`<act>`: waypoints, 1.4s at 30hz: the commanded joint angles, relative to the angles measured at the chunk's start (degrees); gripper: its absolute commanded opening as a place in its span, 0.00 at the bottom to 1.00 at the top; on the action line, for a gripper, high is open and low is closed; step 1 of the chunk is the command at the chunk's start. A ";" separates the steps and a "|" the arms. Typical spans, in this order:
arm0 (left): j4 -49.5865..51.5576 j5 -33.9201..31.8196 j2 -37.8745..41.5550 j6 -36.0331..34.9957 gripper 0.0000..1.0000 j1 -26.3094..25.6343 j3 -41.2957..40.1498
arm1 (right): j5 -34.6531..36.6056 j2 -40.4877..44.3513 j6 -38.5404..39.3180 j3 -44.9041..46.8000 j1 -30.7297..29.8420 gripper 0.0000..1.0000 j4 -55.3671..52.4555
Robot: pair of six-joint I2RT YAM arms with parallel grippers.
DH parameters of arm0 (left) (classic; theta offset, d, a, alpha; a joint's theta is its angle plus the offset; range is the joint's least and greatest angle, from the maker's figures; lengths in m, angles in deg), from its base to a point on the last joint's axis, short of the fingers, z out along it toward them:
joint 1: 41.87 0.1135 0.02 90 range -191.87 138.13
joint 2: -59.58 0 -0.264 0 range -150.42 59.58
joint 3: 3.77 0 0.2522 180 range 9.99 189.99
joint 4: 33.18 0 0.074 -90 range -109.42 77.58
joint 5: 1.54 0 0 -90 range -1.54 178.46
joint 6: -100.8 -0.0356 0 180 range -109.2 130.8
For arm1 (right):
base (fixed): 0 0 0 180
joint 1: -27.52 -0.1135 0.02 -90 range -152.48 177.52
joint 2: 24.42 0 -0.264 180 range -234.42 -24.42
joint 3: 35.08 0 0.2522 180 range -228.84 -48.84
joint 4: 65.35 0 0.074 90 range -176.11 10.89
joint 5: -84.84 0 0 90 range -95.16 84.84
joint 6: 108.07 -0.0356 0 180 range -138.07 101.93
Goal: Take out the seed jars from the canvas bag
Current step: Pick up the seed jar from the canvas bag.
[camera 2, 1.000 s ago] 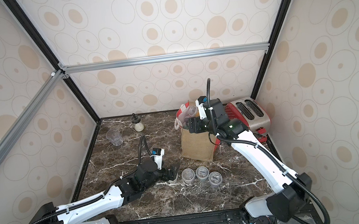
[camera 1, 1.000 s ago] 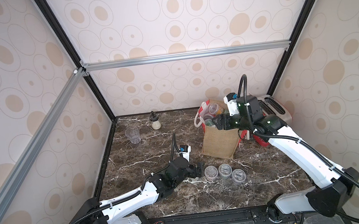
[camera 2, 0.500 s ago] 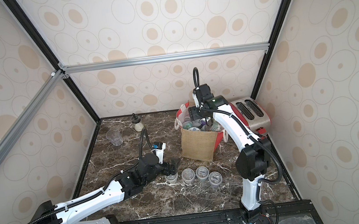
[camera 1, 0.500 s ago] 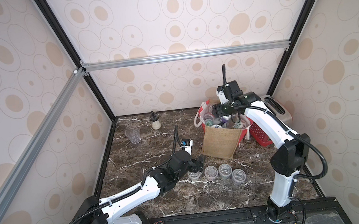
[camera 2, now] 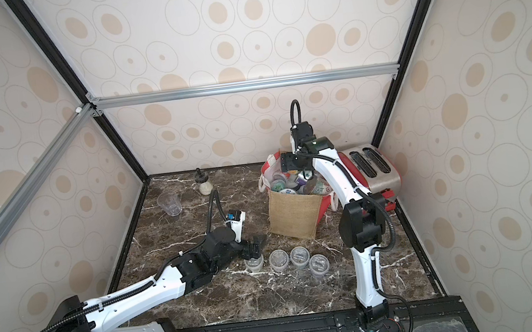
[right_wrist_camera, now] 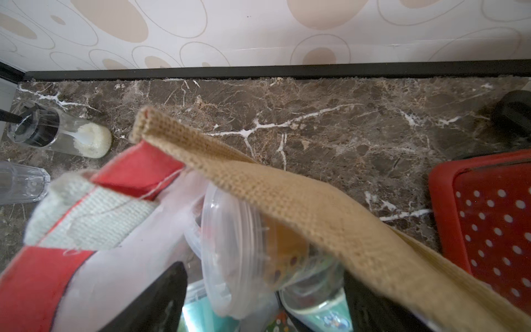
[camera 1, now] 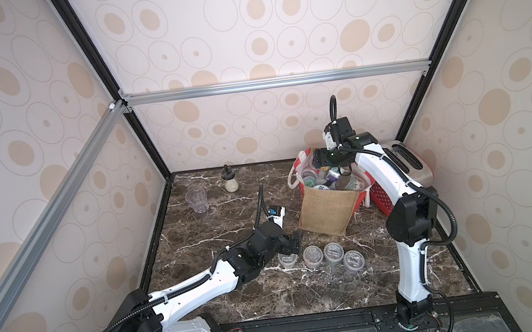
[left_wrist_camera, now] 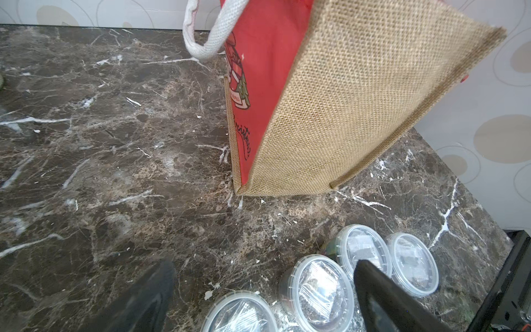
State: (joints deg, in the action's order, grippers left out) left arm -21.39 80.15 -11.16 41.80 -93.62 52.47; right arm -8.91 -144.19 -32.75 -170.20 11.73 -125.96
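The canvas bag stands at the back right, its mouth full of seed jars. Several more clear-lidded seed jars stand in a row on the marble in front of it. My left gripper hovers open just above the row's leftmost jar. In the left wrist view its fingers straddle bare marble and jar lids. My right gripper reaches into the bag's mouth. Its jaws stand open on either side of a clear-lidded jar lying on its side, under the jute rim.
A red dotted toaster stands right behind the bag against the right wall. A glass shaker and a clear tumbler stand at the back left. The cage walls close in the marble on three sides.
My right arm has raised its elbow and its gripper has dipped into the bag's mouth, jaws widening. My left gripper has shifted a little, and a jar now shows beneath it at the row's left end.
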 commanded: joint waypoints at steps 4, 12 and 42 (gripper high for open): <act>0.51 0.54 -0.66 -1.38 0.98 1.03 1.73 | -1.65 -3.52 -1.34 -1.60 1.64 0.91 2.43; 0.74 1.21 -2.02 -2.04 0.98 1.64 3.06 | -8.24 -4.43 -4.65 1.21 1.67 0.99 5.41; 0.72 -4.17 6.87 -0.15 0.98 2.35 -0.15 | -15.33 12.80 -10.80 16.67 1.64 0.65 15.52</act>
State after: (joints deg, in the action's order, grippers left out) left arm -20.67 78.66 -5.98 41.01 -91.74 53.06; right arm -22.85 -136.56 -42.56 -155.40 13.61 -111.12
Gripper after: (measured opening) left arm 0.984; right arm 0.686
